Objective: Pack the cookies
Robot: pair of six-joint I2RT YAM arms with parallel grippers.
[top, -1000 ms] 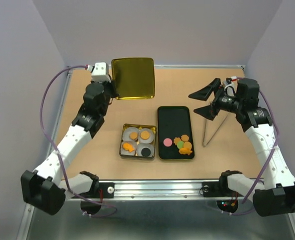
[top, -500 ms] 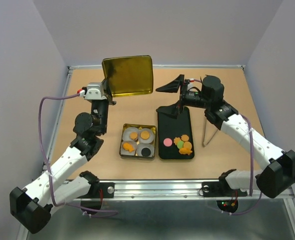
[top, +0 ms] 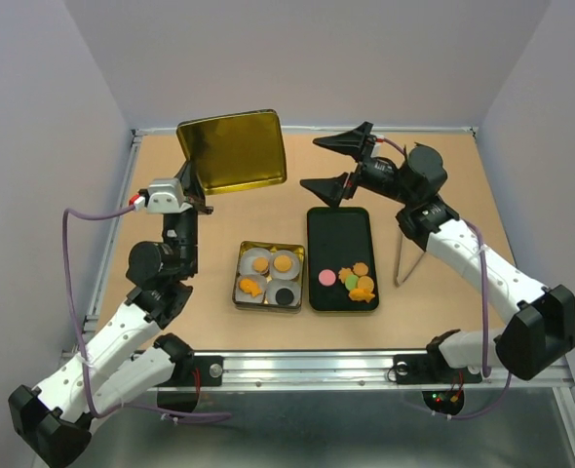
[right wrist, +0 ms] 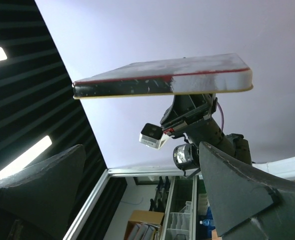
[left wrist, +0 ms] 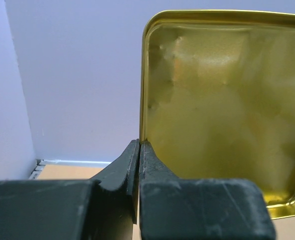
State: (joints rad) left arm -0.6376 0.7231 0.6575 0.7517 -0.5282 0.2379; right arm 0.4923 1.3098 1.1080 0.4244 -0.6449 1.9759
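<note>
Lid: the gold lid (top: 231, 151) hangs in the air at the rear left, tilted.
Left pincer (top: 196, 195): clamped on the lid's rim (the wrist view shows the jaws pressed together on its left edge).
Right pincer (top: 309, 163): jaws wide and empty. The arm has swung in from the right side to the middle rear, fingers pointing toward the lid.
Cookies: four sit in the tin (top: 236, 278) at mid-desk. A small cluster (top: 356, 281) lies loose at the near end of the black tray (top: 338, 234), just right of the tin.
Meaning: probably a handover or re-grip of the lid. With cookies loose on the tray, packing looks only partly done.
Tongs (top: 409, 255): flat on the desk, right of the tray, untouched.
Surface: tan board, with a metal rail along the near edge.
Room: plain lavender walls (top: 317, 58) on three sides.
</note>
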